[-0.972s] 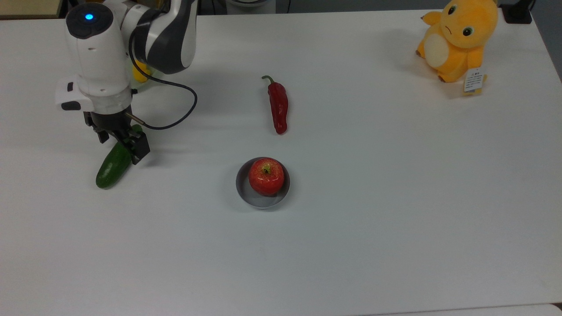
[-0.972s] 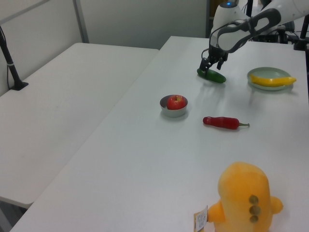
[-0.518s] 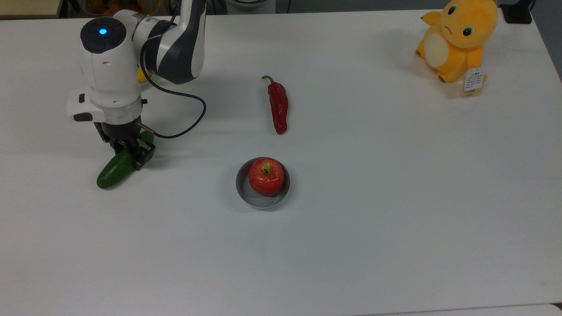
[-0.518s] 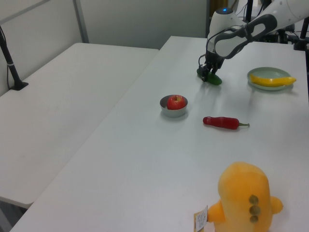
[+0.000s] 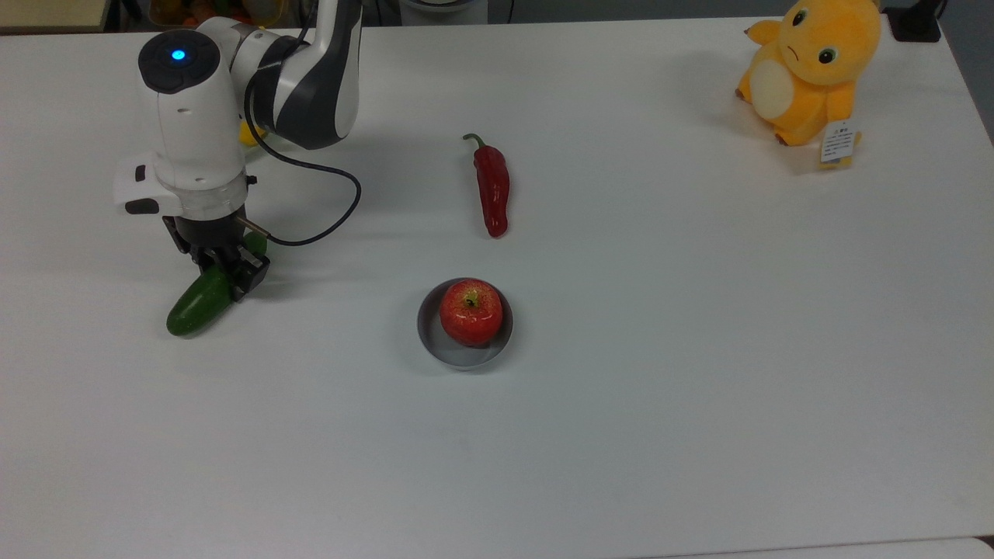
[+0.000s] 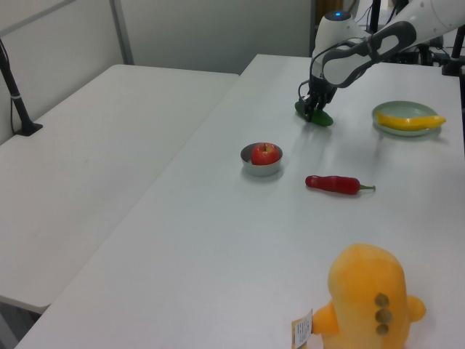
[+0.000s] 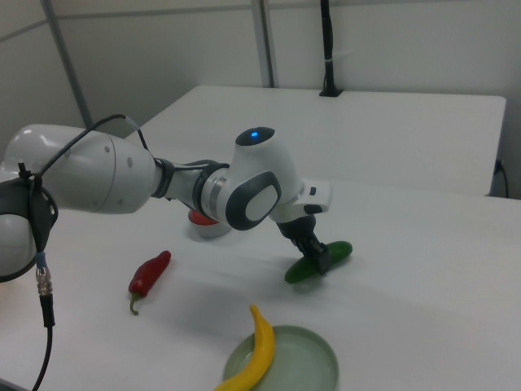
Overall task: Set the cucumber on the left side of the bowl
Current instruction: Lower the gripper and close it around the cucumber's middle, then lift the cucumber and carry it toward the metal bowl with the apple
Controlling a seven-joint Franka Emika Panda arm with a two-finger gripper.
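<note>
The gripper (image 5: 221, 273) is clamping the cucumber (image 5: 196, 306) near its middle, well apart from the bowl (image 5: 464, 324); it may be pivoting or slipping when lifted.

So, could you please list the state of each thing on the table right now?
end effector: closed on the cucumber.
cucumber: gripped near its middle, low at the table.
bowl: upright, holding the apple.
apple: inside the bowl, stem up.
chili pepper: lying flat, untouched.
yellow vegetable: lying across the green dish's rim.
green dish: upright.
plush toy: sitting upright.
</note>
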